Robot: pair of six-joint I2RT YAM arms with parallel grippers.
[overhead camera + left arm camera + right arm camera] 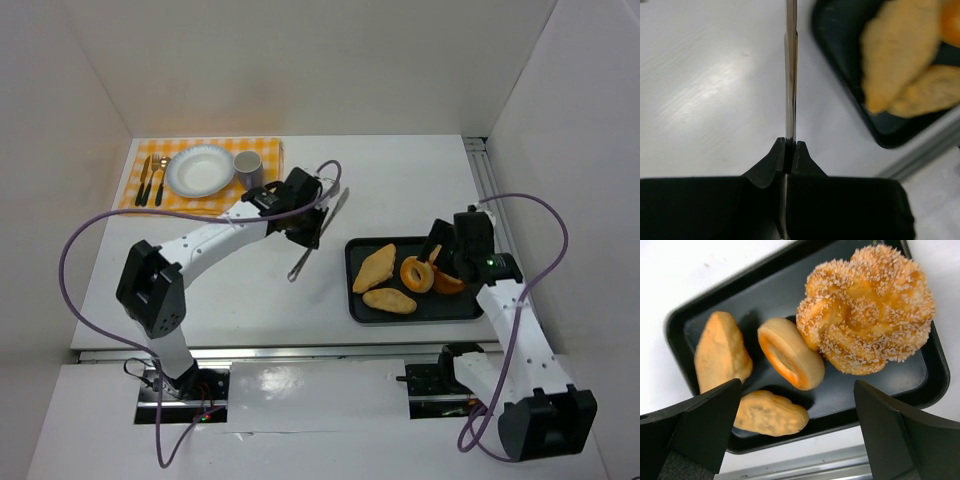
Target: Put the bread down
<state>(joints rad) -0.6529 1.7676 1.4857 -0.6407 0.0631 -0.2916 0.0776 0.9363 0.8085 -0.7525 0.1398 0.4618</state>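
Looking down from above: left gripper clamped on metal tongs, over the worktop between plate and tray; all the bread sits in the tray.
Left wrist view: jaws pinched tight on the tongs, which run out beside the tray's edge, touching no bread.
Right wrist view: right gripper spread wide and empty above the tray; sesame bun, ring and two rolls lie beneath.
Progress: tool in hand, nothing lifted; picking a piece and carrying it to the plate looks all ahead.
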